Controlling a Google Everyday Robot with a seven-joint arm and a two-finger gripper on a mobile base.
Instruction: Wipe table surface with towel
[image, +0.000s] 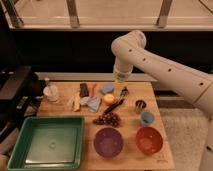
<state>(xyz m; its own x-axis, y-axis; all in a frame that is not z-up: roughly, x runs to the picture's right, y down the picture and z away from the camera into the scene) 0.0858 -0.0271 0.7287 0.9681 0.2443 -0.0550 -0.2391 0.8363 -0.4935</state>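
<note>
A crumpled blue-grey towel (91, 102) lies on the wooden table (127, 125), left of the middle. My gripper (121, 90) hangs down from the white arm (150, 60) over the back of the table. It is to the right of the towel, apart from it, high above the table. A blue sponge (107, 88) lies just left of the gripper.
A green tray (45, 141) fills the front left. A purple bowl (108, 141) and a red bowl (149, 139) stand at the front. Grapes (107, 119), a blue cup (146, 118), a metal cup (140, 104), a banana (76, 103) and a white cup (51, 93) crowd the table.
</note>
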